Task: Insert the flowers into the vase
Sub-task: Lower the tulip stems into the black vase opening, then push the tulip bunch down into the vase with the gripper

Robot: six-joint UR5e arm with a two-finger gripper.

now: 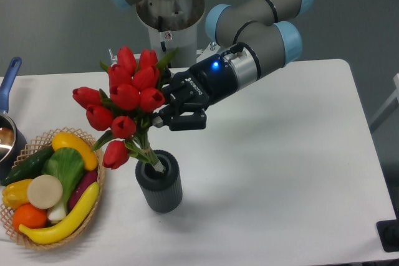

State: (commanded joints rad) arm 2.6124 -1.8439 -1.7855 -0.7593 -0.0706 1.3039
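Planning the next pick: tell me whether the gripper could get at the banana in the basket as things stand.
Probably not yet. The gripper is shut on the flowers, whose stems sit in the vase. The banana itself lies uncovered at the front of the basket, so the way looks free once the gripper lets go.

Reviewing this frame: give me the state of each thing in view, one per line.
flowers: held tilted, stems entering the vase mouth
vase: upright on the table
gripper: shut on the flowers
basket: filled with toy produce
pot: at the table's left edge, mostly cropped
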